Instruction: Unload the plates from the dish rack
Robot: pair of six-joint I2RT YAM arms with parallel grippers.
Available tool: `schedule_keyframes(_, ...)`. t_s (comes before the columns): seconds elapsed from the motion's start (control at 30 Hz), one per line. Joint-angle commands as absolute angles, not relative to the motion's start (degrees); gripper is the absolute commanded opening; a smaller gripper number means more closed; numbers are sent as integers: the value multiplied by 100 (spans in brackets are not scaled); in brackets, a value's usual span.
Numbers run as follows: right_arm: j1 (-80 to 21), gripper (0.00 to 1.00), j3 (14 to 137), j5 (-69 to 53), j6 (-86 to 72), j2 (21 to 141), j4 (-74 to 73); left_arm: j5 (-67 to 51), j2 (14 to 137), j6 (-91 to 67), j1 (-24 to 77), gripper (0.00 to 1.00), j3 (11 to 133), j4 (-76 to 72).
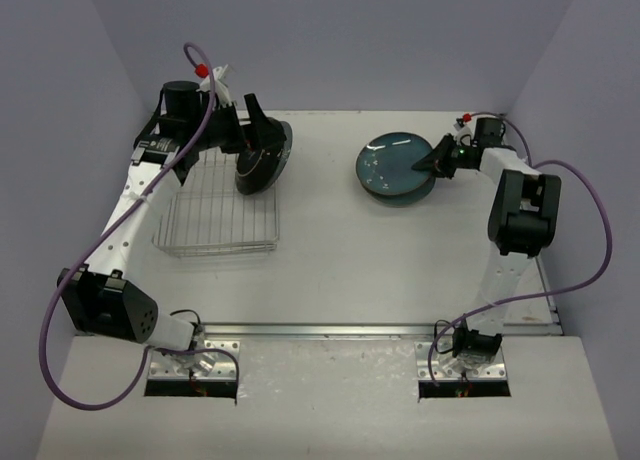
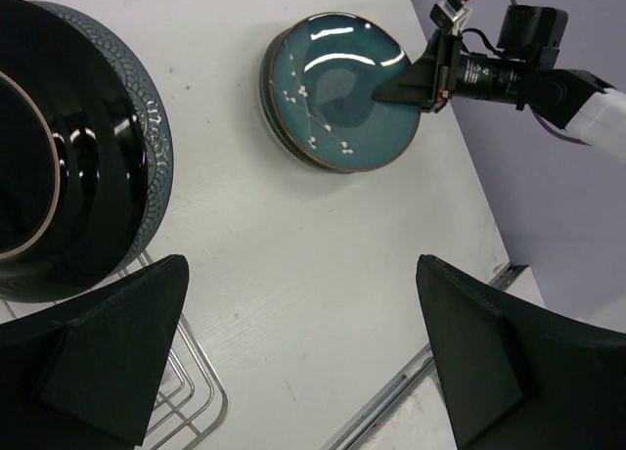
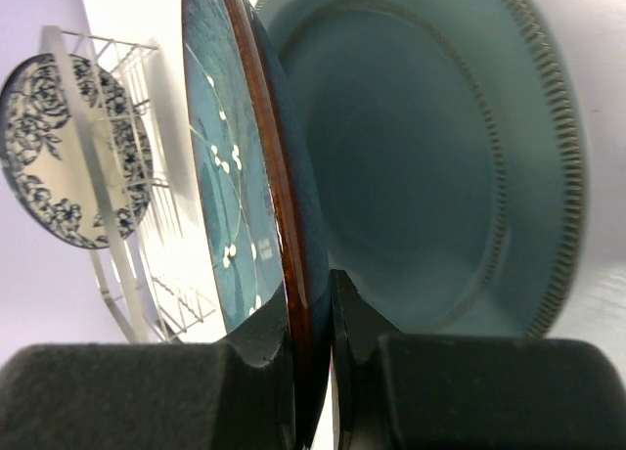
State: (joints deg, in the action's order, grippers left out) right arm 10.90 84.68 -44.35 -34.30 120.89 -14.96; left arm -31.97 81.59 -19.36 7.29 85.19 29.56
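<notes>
Standing: two plates [image 1: 262,160] in dish rack [image 1: 215,225], two stacked plates [image 1: 388,166] at right tool [image 1: 420,164].

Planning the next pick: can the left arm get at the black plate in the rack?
Likely yes: the left gripper hangs open beside the black plate in the dish rack, nothing between them.

Left fingers [image 2: 108,362] apart, right fingers [image 3: 127,391] clamped
</notes>
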Motion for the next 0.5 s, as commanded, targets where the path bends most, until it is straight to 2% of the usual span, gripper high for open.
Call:
schedule_keyframes(0.0, 1090, 0, 9024, -4912, -3271, 12093, -1365, -3200, 7968, -1894, 721, 100, 8587, 2741)
schedule_keyframes(0.23, 1090, 2, 9159, -4794, -3021, 12365, -1566, -3188, 7965, -1907, 721, 100, 8539, 2723)
schedule_keyframes(0.33, 1081, 17, 9292, -4682, -2899, 12472, -1761, -3182, 7971, -1907, 721, 100, 8508, 2716)
schedule_keyframes(0.37, 1081, 18, 9328, -4638, -2863, 12491, -1824, -3182, 7963, -1907, 721, 100, 8507, 2715)
schedule_keyframes(0.4, 1081, 27, 9376, -4583, -2814, 12521, -1909, -3182, 7963, -1907, 721, 100, 8501, 2709)
schedule_keyframes(0.47, 1081, 36, 9455, -4472, -2698, 12533, -2041, -3182, 7963, -1907, 717, 100, 8488, 2712)
